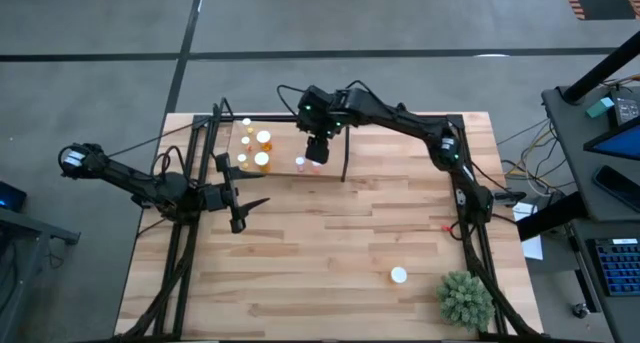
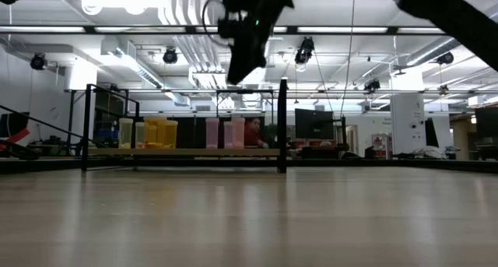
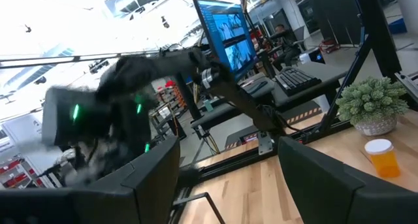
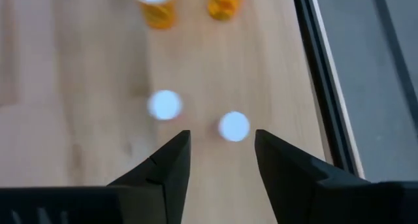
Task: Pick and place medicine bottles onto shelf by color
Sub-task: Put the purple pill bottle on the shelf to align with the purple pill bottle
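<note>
The shelf [image 1: 285,148] lies at the table's far side, its black post [image 1: 345,161] at its right end. Several orange-yellow bottles [image 1: 262,140] stand on its left part and two pinkish ones [image 2: 212,132] farther right. My right gripper [image 4: 222,132] hangs open above the pinkish bottles, whose white caps [image 4: 234,127] show just past its fingertips; in the low view it [image 2: 243,64] is well above them. My left gripper [image 1: 250,198] waits open over the table's left part. One orange-yellow bottle [image 1: 398,274] stands on the table near the right front; it also shows in the left wrist view [image 3: 382,155].
A green spiky plant [image 1: 465,298] stands at the near right corner, next to the lone bottle. Black frame rails [image 1: 215,133] run beside the shelf's left end and along its far edge [image 4: 323,74]. Bare tabletop [image 1: 330,243] lies between the shelf and the near edge.
</note>
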